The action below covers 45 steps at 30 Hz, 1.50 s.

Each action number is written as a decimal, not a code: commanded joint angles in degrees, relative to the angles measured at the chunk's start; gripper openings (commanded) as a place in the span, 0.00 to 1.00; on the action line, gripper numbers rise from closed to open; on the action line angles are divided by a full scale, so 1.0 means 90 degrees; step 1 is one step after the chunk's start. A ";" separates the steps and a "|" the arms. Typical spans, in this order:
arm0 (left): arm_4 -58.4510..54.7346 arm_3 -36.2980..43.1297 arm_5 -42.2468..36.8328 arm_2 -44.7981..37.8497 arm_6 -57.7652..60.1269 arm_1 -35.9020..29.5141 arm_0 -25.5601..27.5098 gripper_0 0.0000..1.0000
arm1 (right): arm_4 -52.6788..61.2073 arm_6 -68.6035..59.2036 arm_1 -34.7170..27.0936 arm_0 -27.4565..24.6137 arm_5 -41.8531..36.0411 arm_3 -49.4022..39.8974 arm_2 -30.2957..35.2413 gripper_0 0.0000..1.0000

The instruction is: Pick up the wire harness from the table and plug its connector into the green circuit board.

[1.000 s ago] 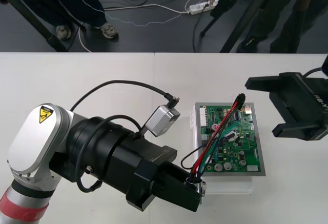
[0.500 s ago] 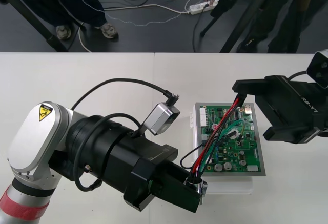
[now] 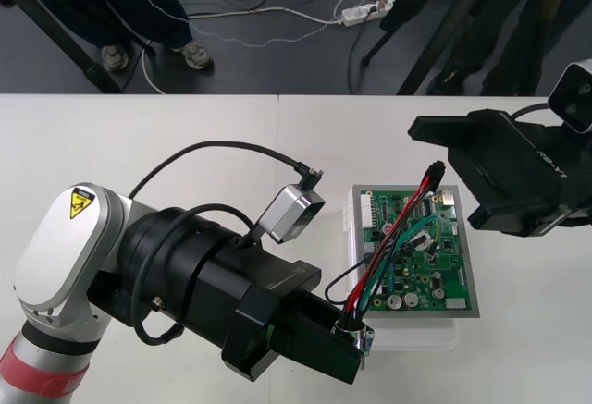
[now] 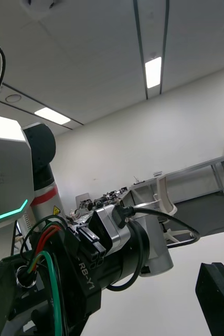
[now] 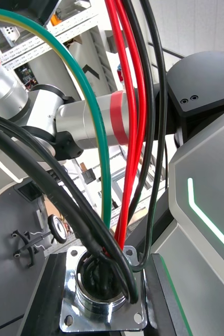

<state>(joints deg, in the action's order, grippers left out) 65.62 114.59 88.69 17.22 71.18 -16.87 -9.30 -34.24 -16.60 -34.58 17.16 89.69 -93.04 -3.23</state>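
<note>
Plain light table (image 3: 185,136) takes up most of the scene, with a dark floor strip beyond its far edge. Biggest thing over it is the silver-and-black left arm (image 3: 185,265), coming in from the lower left. Its left gripper (image 3: 356,337) is held high above the table, by the near corner of the white base (image 3: 407,337) in the front view, clamped on the round metal socket (image 5: 102,294) of the wire harness (image 3: 384,254); the left wrist view shows the flange pinched between both fingers.

Right gripper (image 3: 444,174) has slid in from the right over the last second. Its fingers stand wide apart with the small black plug (image 3: 435,175) at their mouth, not closed on it. Green circuit board (image 3: 451,270) lies on the base. Red, black and green wires arc up from the socket across the board to the plug at the board's far edge. Cannot tell if the plug touches a header; it looks unseated.

Reads as a handover: the right side is lining up to take the plug end, so insertion is not yet done.
</note>
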 commanded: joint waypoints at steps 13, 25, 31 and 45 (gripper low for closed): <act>-0.0172 0.0070 0.0146 0.0167 -0.0516 0.0107 -0.0197 0.00 | 0.0543 -0.0382 -0.0084 0.0291 0.0034 -0.0160 -0.0705 1.00; -0.0211 0.0070 0.0146 0.0167 -0.0516 0.0107 -0.0197 0.00 | 0.0728 -0.0431 -0.0074 0.0291 0.0034 -0.0395 -0.0705 1.00; -0.0241 0.0070 0.0146 0.0167 -0.0516 0.0107 -0.0197 0.00 | 0.0738 -0.0441 -0.0074 0.0291 0.0034 -0.0492 -0.0705 1.00; -0.0299 0.0070 0.0146 0.0177 -0.0506 0.0107 -0.0197 0.00 | 0.0748 -0.0412 -0.0045 0.0251 0.0034 -0.0561 -0.0764 0.12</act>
<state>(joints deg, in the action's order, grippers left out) 64.05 114.59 88.69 17.23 71.16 -16.87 -9.30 -28.50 -19.67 -34.59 18.21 89.69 -95.74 -9.00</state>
